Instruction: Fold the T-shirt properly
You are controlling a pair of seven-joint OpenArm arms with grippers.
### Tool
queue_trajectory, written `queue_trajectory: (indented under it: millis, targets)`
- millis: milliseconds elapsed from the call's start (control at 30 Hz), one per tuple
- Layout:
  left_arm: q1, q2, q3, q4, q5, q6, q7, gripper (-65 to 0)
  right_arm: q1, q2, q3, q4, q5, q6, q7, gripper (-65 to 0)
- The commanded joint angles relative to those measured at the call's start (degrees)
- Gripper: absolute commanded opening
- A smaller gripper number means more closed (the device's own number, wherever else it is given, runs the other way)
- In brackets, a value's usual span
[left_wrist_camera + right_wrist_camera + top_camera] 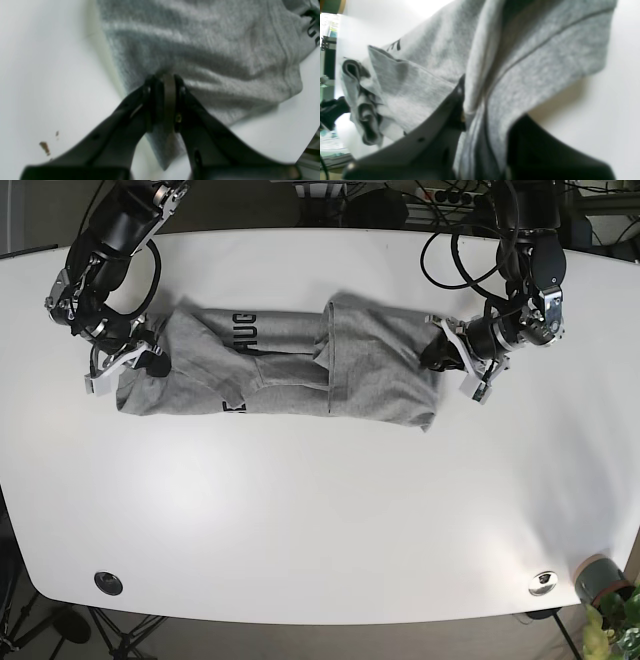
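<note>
The shirt (280,365) lies as a long band on the table (320,510), toward 12 o'clock. The left gripper (166,82) is clamped on the 3 o'clock end and the right gripper (470,105) pinches the 9 o'clock end. Judgement: the 2 end holds keep the band taut for the next fold.

- On the grey T-shirt (285,365) we read dark letters, "HUG", partly folded under.
- In both wrist views we find the print too blurred to read.

T-shirt (300,365) lies on table (320,510) (far half), between both arms, one tool at each end.
</note>
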State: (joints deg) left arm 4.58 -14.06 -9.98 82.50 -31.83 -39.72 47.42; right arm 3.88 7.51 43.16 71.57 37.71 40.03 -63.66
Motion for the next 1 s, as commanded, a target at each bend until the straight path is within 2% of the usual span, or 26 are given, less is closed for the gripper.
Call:
queue_trajectory:
  millis: [0, 200, 300, 333, 467, 667, 967]
  targets:
    - [-0.6, 1.0, 0.0, -0.4, -0.3, -0.3, -0.4, -60.7, -0.3, 1.5, 0.2, 5.7, 0.7, -0.03, 0.2, -65.0]
    - [-0.8, 2.9, 0.2, -1.0, -0.2, -0.3, -0.4, -60.7, -3.8, 1.4, -3.9, 18.6, 0.7, -0.03, 0.0, -65.0]
    - [-2.0, 5.1, 0.2, -1.0, 2.1, -0.3, -0.1, -60.7, -5.5, 1.0, -6.0, 24.8, 0.9, -0.03, 0.0, -65.0]
    - [-2.1, 6.3, 0.2, -0.9, 3.5, -0.3, -0.1, -60.7, -6.3, 0.3, -7.0, 27.5, 1.0, -0.03, 0.0, -65.0]
    - [-2.5, 10.1, 0.2, -0.9, 8.1, -0.3, -0.3, -60.7, -8.1, -1.7, -9.0, 34.1, 1.2, -1.92, 0.0, -65.0]
    - [-4.4, 15.1, 0.2, -1.1, 13.1, -0.3, -0.3, -60.7, -8.4, -5.4, -13.8, 39.0, 1.3, -2.01, -1.9, -65.0]
    - [-5.3, 16.8, 1.7, -5.4, 13.9, -0.3, -0.3, -60.7, -8.5, -10.6, -23.0, 40.9, 1.3, -1.83, -3.2, -65.0]
